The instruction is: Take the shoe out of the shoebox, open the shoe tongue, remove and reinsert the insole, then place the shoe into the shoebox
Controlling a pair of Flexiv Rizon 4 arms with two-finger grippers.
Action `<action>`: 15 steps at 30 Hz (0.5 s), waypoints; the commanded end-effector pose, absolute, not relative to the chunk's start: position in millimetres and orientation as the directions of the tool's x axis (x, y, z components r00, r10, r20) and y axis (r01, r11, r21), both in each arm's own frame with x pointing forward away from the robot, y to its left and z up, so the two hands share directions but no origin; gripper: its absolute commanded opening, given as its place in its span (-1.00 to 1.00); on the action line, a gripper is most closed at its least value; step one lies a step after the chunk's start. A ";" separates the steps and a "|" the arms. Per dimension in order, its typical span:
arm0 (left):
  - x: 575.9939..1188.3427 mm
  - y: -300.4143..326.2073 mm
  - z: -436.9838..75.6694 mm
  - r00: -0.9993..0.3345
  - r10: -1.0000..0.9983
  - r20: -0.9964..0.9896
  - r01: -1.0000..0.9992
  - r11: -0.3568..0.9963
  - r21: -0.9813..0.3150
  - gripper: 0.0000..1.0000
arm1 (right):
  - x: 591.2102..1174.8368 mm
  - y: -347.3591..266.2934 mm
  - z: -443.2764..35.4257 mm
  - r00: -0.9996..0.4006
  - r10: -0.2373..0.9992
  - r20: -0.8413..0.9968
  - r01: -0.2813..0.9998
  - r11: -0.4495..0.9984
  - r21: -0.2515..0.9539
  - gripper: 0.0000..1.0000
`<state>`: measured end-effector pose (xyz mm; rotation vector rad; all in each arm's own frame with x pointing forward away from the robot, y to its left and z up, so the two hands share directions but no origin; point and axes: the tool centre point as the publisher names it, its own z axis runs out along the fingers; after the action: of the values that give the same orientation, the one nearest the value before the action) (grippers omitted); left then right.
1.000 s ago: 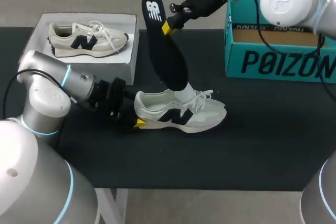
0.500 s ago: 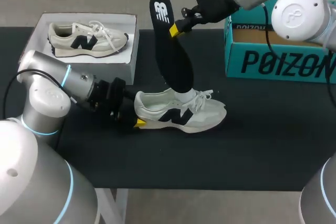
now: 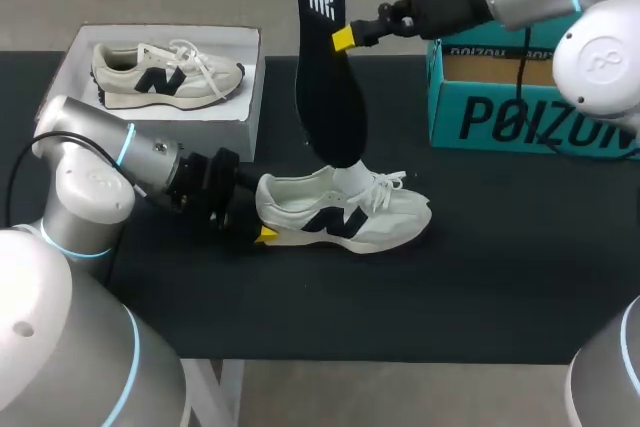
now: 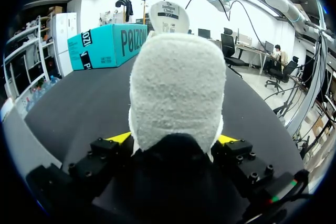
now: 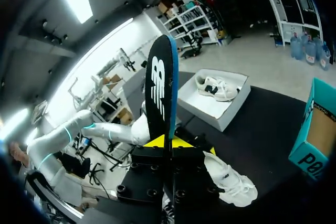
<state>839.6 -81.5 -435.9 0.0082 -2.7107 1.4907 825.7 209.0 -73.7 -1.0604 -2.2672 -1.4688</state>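
Note:
A white sneaker (image 3: 345, 217) with a dark logo lies on its sole on the black table, toe pointing right. My left gripper (image 3: 262, 232) is shut on its heel; in the left wrist view the fuzzy heel (image 4: 176, 87) fills the space between the yellow tips of the left gripper (image 4: 173, 139). My right gripper (image 3: 343, 39) is shut on the upper part of the black insole (image 3: 325, 77), which stands nearly upright. The insole's lower end hangs at the shoe's opening. The right wrist view shows the insole's face with its white logo in the right gripper (image 5: 164, 141).
A teal shoebox (image 3: 530, 97) stands open at the back right, beneath my right arm. At the back left is a white tray (image 3: 250, 97) holding a second sneaker (image 3: 165, 72). Bare black table lies in front of the shoe.
My right gripper has moved up and to the right with the insole, which now stands more upright and higher over the shoe's opening. The left arm and the shoe have stayed put.

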 end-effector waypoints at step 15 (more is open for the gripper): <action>840.3 -82.6 -440.9 -0.999 0.018 0.044 -0.027 0.536 -0.844 -1.00 | 737.8 138.8 -40.1 -0.750 0.414 0.515 0.626 0.194 0.755 -1.00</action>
<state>839.6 -81.5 -436.0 0.0083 -2.7107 1.4906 756.6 160.4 -45.3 -1.0205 -2.2497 -1.5666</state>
